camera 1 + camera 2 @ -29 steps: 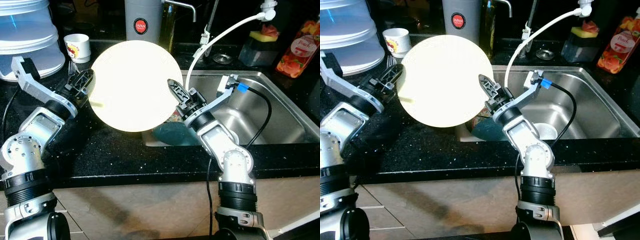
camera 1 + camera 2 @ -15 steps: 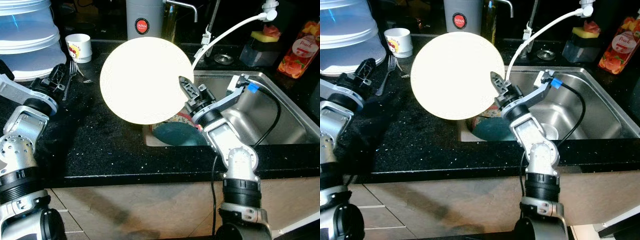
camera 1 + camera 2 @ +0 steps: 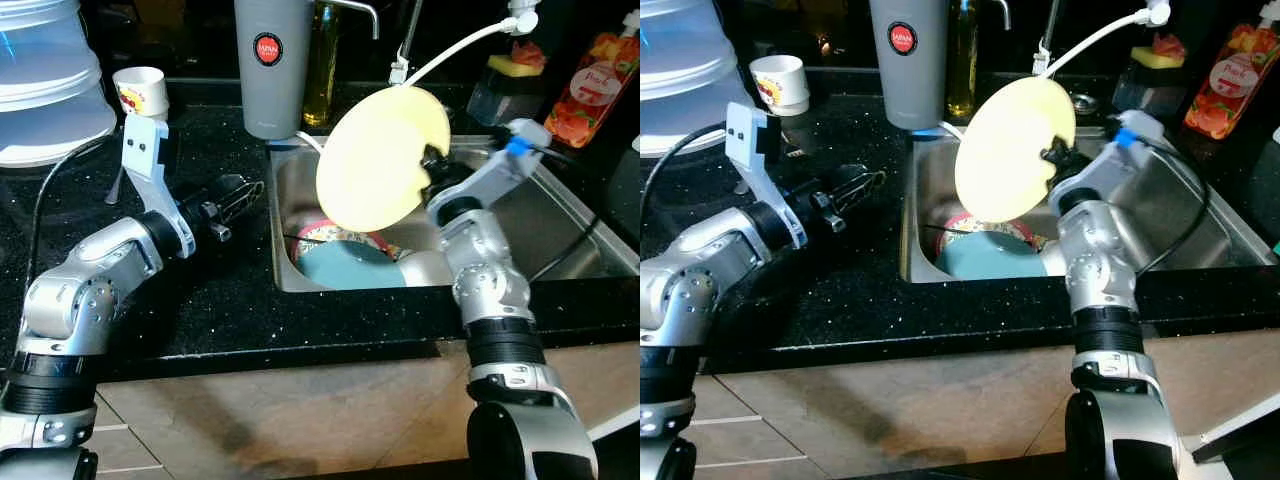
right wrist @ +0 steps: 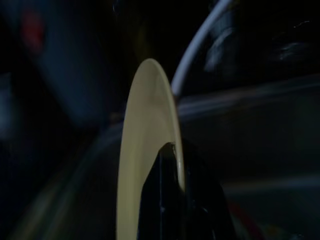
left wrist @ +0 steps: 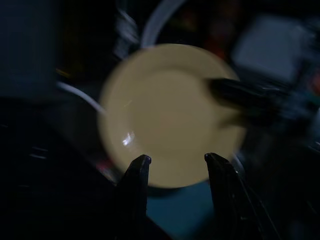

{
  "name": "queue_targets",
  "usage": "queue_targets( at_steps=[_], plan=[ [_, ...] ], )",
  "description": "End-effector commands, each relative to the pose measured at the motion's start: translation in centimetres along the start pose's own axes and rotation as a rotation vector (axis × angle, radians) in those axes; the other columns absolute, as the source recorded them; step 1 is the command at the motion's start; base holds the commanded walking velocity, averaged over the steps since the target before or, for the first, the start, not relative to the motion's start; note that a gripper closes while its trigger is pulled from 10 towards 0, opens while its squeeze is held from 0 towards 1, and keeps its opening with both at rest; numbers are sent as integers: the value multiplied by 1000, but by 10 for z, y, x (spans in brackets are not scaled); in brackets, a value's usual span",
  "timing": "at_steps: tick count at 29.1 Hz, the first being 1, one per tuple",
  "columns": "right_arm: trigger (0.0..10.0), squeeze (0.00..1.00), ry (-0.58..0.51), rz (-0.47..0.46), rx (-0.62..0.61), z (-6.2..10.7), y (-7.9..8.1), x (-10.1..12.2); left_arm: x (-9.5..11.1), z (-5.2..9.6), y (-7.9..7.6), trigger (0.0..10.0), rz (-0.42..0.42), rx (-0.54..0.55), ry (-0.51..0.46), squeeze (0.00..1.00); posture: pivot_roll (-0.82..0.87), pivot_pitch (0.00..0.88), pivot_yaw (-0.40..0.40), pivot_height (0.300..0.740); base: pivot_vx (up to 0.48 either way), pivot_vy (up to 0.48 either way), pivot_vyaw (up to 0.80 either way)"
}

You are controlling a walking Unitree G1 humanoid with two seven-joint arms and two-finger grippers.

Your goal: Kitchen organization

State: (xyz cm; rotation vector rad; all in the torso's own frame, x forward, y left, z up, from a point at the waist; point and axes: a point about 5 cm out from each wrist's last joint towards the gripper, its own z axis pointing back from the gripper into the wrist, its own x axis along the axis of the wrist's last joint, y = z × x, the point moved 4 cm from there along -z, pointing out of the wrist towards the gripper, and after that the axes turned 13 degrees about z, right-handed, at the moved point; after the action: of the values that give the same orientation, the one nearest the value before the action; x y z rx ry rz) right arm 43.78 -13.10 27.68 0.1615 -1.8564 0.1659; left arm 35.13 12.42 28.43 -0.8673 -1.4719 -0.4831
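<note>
Left of the stainless steel sink (image 3: 560,215), a white printed cup (image 3: 140,91) and a tall grey canister (image 3: 270,65) stand on the black speckled counter (image 3: 200,300). The left gripper (image 3: 243,195) hovers over the counter beside the sink, fingers parted, empty. Above the sink, over a teal dish (image 3: 345,267), the right gripper (image 3: 432,165) pinches the round pale yellow plate (image 3: 375,160) by its rim; the plate stands on edge, tilted, its face toward the left gripper.

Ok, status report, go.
Right end effector shut on yellow plate, tilted over the sink. Left end effector open, empty, over counter. Dishes stacked below plate.
</note>
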Motion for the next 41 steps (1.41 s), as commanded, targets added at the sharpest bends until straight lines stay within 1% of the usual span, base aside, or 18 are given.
queue_targets(
  at_steps=[1,6,9,10,12,16,20,22,23,24,25,30,31,32,37,38,39,41],
  plan=[
    [0,0,36,116,70,-3,14,-6,-12,0,-6,10000,-21,-30,67,0,37,125,-28,740,0,0,0],
    [0,0,57,220,113,-4,21,-14,-14,-4,-13,10000,7,-82,72,0,38,122,-28,740,0,0,0],
    [0,0,64,298,144,-5,26,-16,-21,-8,-16,10000,-39,-93,120,0,37,120,-26,740,0,0,0],
    [275,0,68,317,155,-5,28,-17,-23,-9,-16,10000,-51,-92,132,0,36,118,-23,740,0,0,0],
    [2039,0,74,356,170,-5,29,-18,-27,-10,-16,10000,-78,-100,160,0,36,118,-23,740,0,0,0],
    [2824,0,79,396,179,-6,29,-19,-31,-12,-17,10000,-107,-112,192,0,36,117,-22,740,0,0,0],
    [5176,0,92,458,202,-6,31,-23,-37,-16,-18,10000,-148,-118,226,0,36,117,-22,740,0,0,0],
    [5529,0,92,462,204,-6,32,-24,-37,-17,-18,10000,-153,-119,231,0,36,117,-22,740,0,0,0],
    [8471,0,90,476,210,-6,32,-24,-38,-17,-18,10000,-160,-117,236,0,36,117,-22,740,0,0,0],
    [8471,0,90,485,215,-6,33,-24,-38,-18,-18,10000,-166,-116,240,0,36,117,-22,740,0,0,0],
    [10000,0,92,496,218,-5,33,-25,-38,-18,-17,10000,-164,-114,241,0,36,117,-22,740,0,0,0],
    [10000,0,107,516,224,-6,33,-28,-37,-18,-15,10000,-160,-109,239,0,35,122,-23,740,0,0,0],
    [10000,576,111,523,231,-6,33,-29,-37,-18,-15,10000,-159,-109,240,0,34,124,-24,740,0,0,0],
    [10000,1000,117,527,241,-5,34,-30,-36,-18,-14,10000,-160,-109,241,0,34,125,-24,740,0,0,0],
    [10000,1000,124,563,237,-6,33,-32,-35,-18,-12,10000,-162,-97,239,0,34,128,-27,740,0,0,0],
    [10000,678,124,573,228,-6,32,-32,-35,-18,-11,10000,-162,-88,236,0,35,129,-28,740,0,0,0],
    [10000,0,122,580,215,-7,30,-31,-33,-17,-9,10000,-164,-73,233,0,35,130,-29,740,0,0,0],
    [10000,0,114,580,197,-8,28,-28,-32,-17,-6,10000,-166,-54,227,0,36,133,-30,740,0,0,0]
  ],
)
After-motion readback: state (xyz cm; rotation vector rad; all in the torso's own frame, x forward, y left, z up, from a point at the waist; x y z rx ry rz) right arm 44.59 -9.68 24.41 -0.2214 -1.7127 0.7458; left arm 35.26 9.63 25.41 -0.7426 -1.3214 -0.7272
